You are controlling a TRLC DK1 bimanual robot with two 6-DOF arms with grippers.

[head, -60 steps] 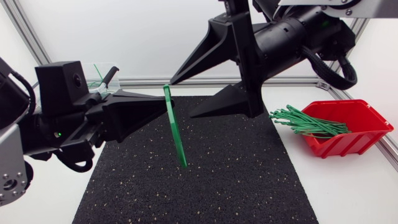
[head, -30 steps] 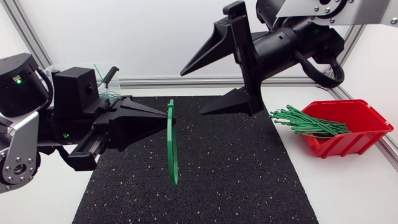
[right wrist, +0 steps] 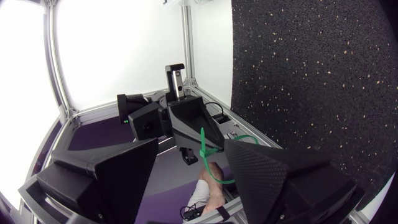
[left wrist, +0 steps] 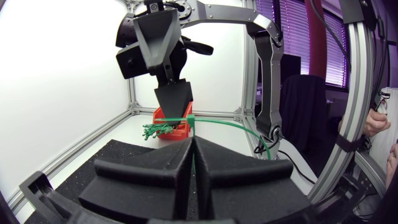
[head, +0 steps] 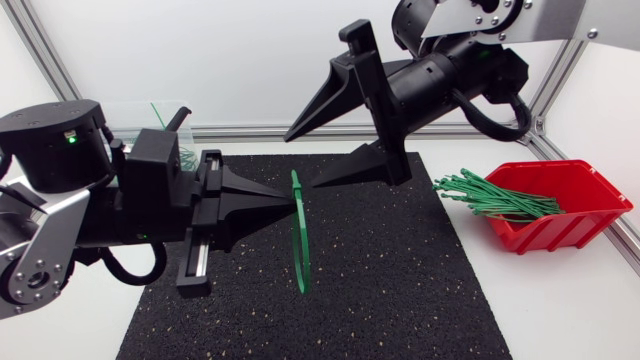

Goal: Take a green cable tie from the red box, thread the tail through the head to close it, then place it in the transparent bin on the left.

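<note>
Left end effector [head: 291, 203] carried cable tie [head: 300, 250] toward mat's [head: 400, 285] middle.

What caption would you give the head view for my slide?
Left tool grips a green cable tie over the black mat; open right tool hovers by its upper end.

Pretty cramped over mid-mat: left gripper [head: 290, 203] clamped on the upright green cable tie [head: 300, 240], right gripper [head: 300, 162] spread wide just behind and above, lower finger near the tie's head. Bare black mat [head: 400, 290] out front and rightward, up to the red box [head: 585, 215]. Loose ties [head: 490, 196] poking over its left rim. Transparent bin [head: 163, 118] mostly blocked by the left arm [head: 60, 200].
</note>
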